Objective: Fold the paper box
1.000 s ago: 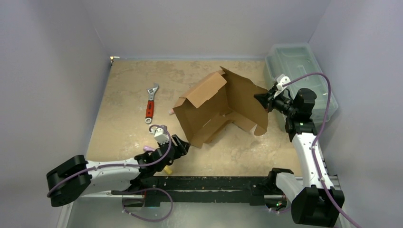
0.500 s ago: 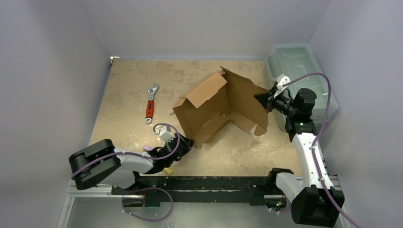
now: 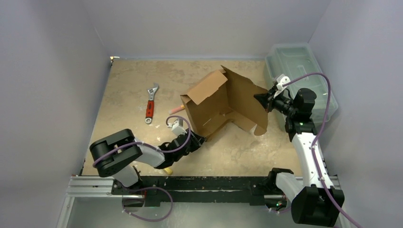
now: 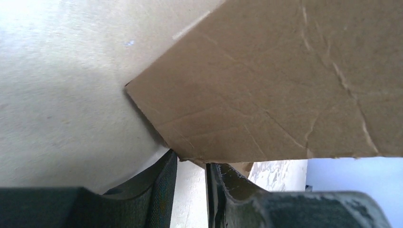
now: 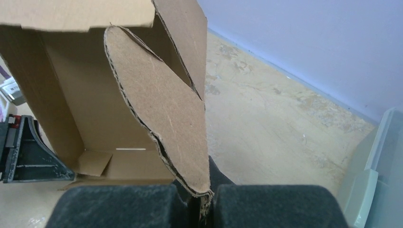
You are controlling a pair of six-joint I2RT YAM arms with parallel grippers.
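The paper box is brown cardboard, half raised on the table with its flaps loose. My right gripper is shut on the tip of its rounded right flap, the cardboard pinched between the pads at my right gripper. My left gripper sits low at the box's near bottom corner. In the left wrist view that corner hangs just over the tips of my left gripper. The jaws stand a narrow gap apart, with table showing between them.
A wrench with a red handle lies left of the box. A pale green plastic bin stands at the far right by the wall. A small pink item lies by the box's left edge, and a yellow item near the left arm.
My left arm has reached right and forward to the box's near corner while its jaws narrowed. The box's left side has shifted a little to the right. The right arm held still.
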